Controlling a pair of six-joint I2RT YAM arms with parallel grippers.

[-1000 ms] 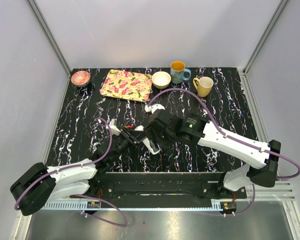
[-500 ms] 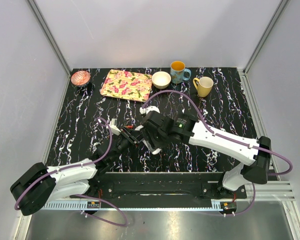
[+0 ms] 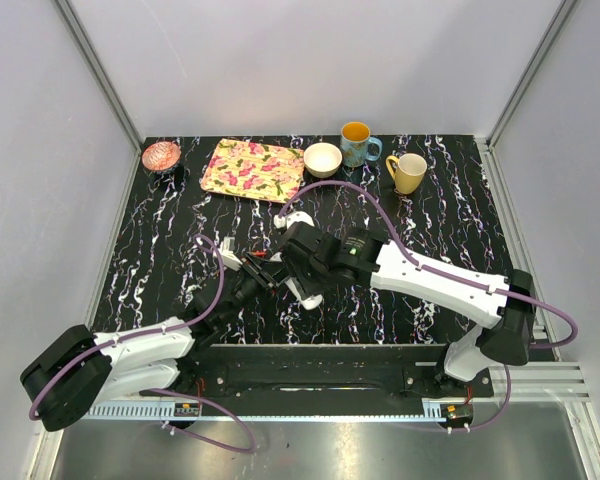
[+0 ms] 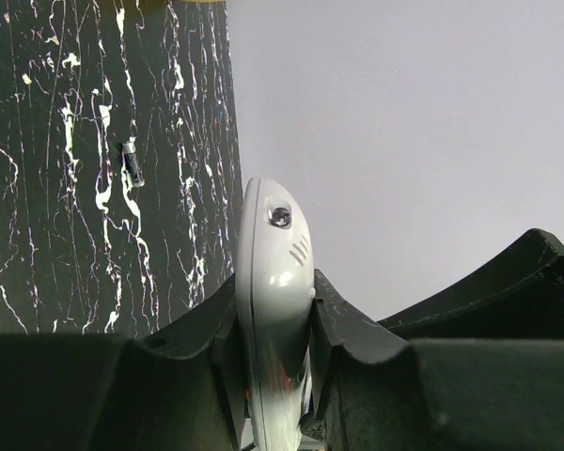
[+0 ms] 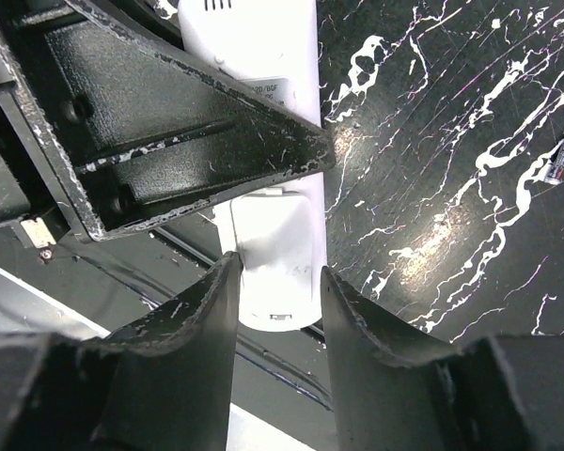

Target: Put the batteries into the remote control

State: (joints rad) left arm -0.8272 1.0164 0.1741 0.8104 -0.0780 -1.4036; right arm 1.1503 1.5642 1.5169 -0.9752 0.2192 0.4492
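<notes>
The remote control [image 4: 273, 244], a slim white bar, stands edge-on between the fingers of my left gripper [image 4: 274, 282], which is shut on it above the table. In the right wrist view the remote control [image 5: 268, 240] sticks out below the left gripper's black finger [image 5: 169, 122]. My right gripper [image 5: 280, 263] straddles that free end, with both fingers against its sides. From above, the two grippers meet at the remote control [image 3: 304, 291] near the table's middle front. One battery [image 4: 132, 164] lies loose on the black marble top, also seen as a battery [image 5: 562, 160] at the right edge.
Along the back edge stand a pink bowl [image 3: 161, 155], a floral tray [image 3: 252, 170], a white bowl [image 3: 323, 159], a blue mug [image 3: 357, 143] and a yellow mug [image 3: 408, 172]. A metal rail [image 3: 310, 365] runs along the front edge.
My right arm has shifted left toward the left gripper, and its jaws have narrowed onto the remote's free end. The left gripper has kept its grip and place.
</notes>
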